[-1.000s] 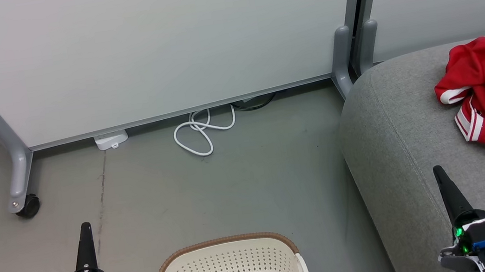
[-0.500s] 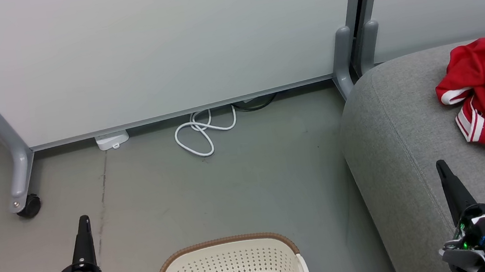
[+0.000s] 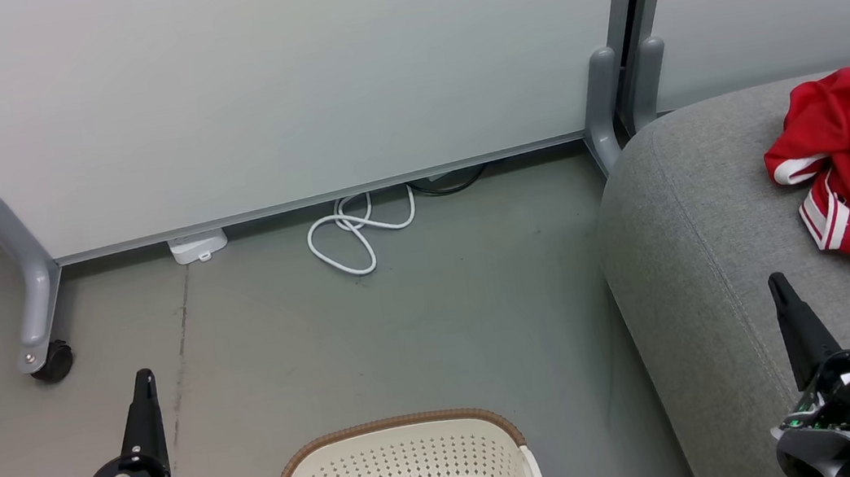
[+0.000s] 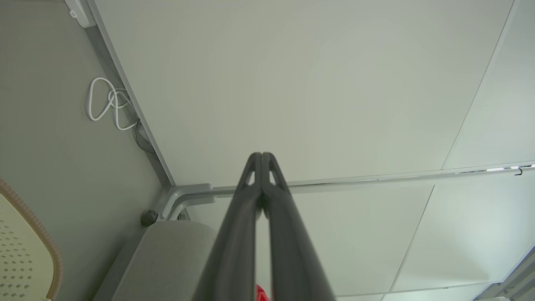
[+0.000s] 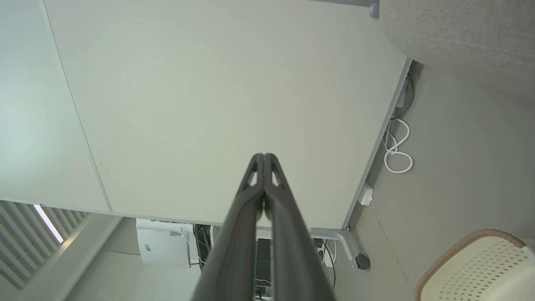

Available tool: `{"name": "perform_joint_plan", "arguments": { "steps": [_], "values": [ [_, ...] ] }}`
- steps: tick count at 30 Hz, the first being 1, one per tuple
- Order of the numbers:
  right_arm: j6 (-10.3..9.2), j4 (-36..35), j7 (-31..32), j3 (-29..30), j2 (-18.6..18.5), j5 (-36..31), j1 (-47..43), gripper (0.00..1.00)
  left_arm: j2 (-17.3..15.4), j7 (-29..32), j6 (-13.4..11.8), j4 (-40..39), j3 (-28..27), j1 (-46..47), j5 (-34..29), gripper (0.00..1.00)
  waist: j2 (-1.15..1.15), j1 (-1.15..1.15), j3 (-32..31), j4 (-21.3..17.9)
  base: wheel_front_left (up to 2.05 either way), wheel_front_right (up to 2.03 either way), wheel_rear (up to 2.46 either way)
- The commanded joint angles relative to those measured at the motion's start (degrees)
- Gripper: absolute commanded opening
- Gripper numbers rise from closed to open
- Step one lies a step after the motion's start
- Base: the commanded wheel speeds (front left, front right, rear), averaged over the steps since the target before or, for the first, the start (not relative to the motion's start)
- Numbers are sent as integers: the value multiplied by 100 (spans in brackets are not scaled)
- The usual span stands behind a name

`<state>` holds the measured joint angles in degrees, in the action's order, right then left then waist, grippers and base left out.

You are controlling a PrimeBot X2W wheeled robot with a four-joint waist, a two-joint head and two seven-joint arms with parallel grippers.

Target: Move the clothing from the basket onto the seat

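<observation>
You get no readable text, label, brand, number or sign in any view. The basket [image 3: 401, 459] at the bottom centre of the head view shows plain perforated plastic with nothing legible. The white box [image 3: 196, 246] at the foot of the partition [image 3: 273, 86], left of centre, has markings too small to read. The pale device [image 5: 163, 246] at the lower left of the right wrist view is too small and blurred to read.
</observation>
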<state>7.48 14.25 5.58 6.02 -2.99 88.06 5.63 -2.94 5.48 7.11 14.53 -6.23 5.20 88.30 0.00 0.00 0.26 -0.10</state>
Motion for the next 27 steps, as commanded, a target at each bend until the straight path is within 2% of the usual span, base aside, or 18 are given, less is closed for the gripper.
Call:
{"name": "perform_joint_plan", "arguments": {
  "steps": [1, 10, 27],
  "values": [
    [2, -26, 49, 25, 9, 94, 62, 0, 4, 32, 63, -38, -17, 109, 92, 0, 0, 0, -1, 1, 0, 0, 0],
    [2, -33, 113, 70, 18, 462, 98, 0, 10, 130, 67, -66, -44, 143, 436, 0, 0, 0, -9, 9, 0, 0, 0],
    [2, -31, 111, 66, 17, 440, 96, 0, 9, 128, 62, -61, -41, 133, 416, 0, 0, 0, -9, 10, 0, 0, 0]
  ]
}}
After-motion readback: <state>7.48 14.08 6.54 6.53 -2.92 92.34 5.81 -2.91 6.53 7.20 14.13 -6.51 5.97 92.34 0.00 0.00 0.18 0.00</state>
